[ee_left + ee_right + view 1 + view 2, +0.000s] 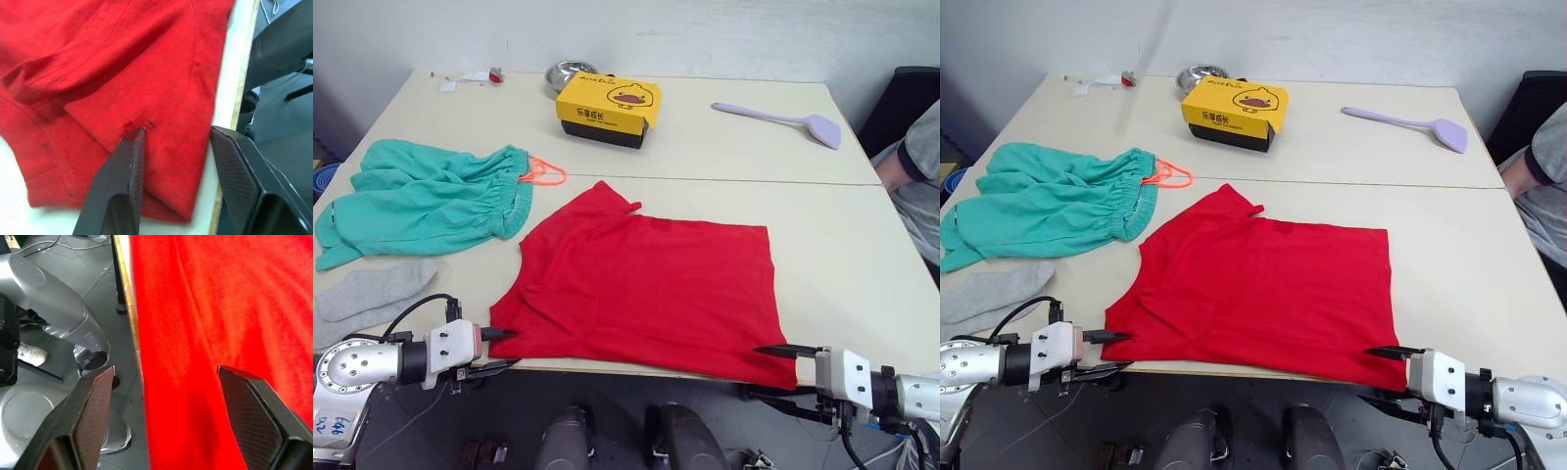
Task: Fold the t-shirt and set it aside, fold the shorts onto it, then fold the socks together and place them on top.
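Observation:
The red t-shirt lies spread flat on the near half of the table, one side along the front edge. My left gripper is open at the shirt's near-left corner; in the left wrist view one finger rests over the cloth and the other is past the table edge. At the near-right corner my right gripper is also open, its fingers straddling the shirt's side at the table edge. The teal shorts lie bunched at the left, and the grey socks lie in front of them.
A yellow box, a metal bowl and a purple spatula sit on the far half of the table. Small items lie at the far-left corner. A person sits at the right side.

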{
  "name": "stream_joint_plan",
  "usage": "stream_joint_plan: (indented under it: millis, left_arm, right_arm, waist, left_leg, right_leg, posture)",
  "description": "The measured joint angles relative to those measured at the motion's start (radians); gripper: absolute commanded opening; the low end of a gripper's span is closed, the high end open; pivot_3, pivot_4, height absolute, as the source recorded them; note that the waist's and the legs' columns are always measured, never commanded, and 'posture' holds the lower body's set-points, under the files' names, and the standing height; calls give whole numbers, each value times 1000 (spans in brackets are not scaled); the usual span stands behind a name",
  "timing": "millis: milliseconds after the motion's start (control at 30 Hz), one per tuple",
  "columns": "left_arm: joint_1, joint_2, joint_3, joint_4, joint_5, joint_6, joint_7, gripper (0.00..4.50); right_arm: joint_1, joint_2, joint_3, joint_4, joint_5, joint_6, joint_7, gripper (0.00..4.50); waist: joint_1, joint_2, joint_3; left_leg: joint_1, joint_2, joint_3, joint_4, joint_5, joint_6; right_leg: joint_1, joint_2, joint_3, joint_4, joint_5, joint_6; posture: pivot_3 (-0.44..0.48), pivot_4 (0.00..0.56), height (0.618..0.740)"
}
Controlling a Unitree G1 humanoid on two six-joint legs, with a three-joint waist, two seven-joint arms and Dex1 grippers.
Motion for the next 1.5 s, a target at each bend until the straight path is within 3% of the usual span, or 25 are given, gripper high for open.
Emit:
stream_joint_plan:
  millis: [67, 133, 233, 400, 433, 700, 900, 1267, 1367, 1500]
  left_arm:
    - [-4, 0, -2, 7, 2, 1, 6, 2184]
    - [-9, 0, -5, 12, 3, 6, 10, 2227]
    - [-11, 0, -9, 9, 0, 25, 14, 1602]
    - [-5, 14, -14, 4, 4, 36, 17, 8]
    - [-4, 18, -13, 5, 4, 38, 19, 0]
    - [8, 21, -9, -8, -21, 85, 9, 0]
    - [114, 46, 3, -86, -92, 146, -54, 0]
    - [162, 53, 2, -102, -78, 145, -51, 0]
    - [158, 53, 7, -102, -83, 163, -46, 720]
    - [173, 55, 32, -115, -110, 212, -66, 2025]
  right_arm:
    - [-5, -3, 10, 3, -17, 2, 1, 3404]
    - [-16, -3, 12, 7, -28, 5, -3, 3024]
    - [-21, -4, 12, 18, -39, 11, -5, 2113]
    - [-23, -9, 15, 37, -71, 30, -6, 233]
    - [-28, -9, 16, 39, -75, 31, -7, 27]
    - [-58, -16, 33, 47, -77, 54, 4, 27]
    - [-25, -50, 4, 68, -41, 45, 60, 27]
    - [-24, -47, 9, 87, -28, 46, 64, 27]
    - [-30, -45, 9, 85, 10, 82, 64, 605]
    - [-15, -50, 3, 59, 76, 155, 86, 2003]
  waist:
    - [0, 0, 0]
    - [-1, 0, 0]
    - [0, 0, 0]
    - [0, 1, 0]
    - [0, 1, -1]
    - [-2, 3, -2]
    - [-2, 3, -2]
    - [-1, 2, -1]
    - [-2, 2, -1]
    - [-1, 3, -1]
  left_leg:
    - [0, 0, 0, 0, 0, 0]
    - [0, 0, 0, 1, 0, 0]
    - [1, 0, 0, 1, 0, 0]
    - [1, 0, 0, 1, 0, 0]
    - [1, 0, 0, 1, 0, 0]
    - [2, 0, 0, 1, 1, 0]
    - [1, 0, 1, 0, 2, 4]
    - [1, 0, 0, 1, 0, 0]
    - [1, 0, 0, 1, 0, 0]
    - [1, 0, 0, 1, 0, 0]
  right_leg:
    - [0, 0, 0, 0, 0, 0]
    - [0, 0, 0, 1, 0, 0]
    - [0, 0, 0, 1, 0, 0]
    - [0, 0, 0, 2, 0, 0]
    - [0, 0, 0, 2, 0, 0]
    - [0, 0, 0, 3, 0, 0]
    - [1, 0, 0, 1, 0, 0]
    - [1, 0, 0, 0, 0, 0]
    - [0, 0, 0, 1, 0, 0]
    - [0, 0, 0, 1, 0, 0]
  posture:
    - [0, 150, 740]
    - [0, 150, 740]
    - [0, 150, 740]
    - [0, 150, 740]
    - [0, 150, 740]
    - [0, 150, 740]
    - [0, 150, 740]
    - [0, 150, 740]
    - [0, 150, 740]
    - [0, 150, 740]
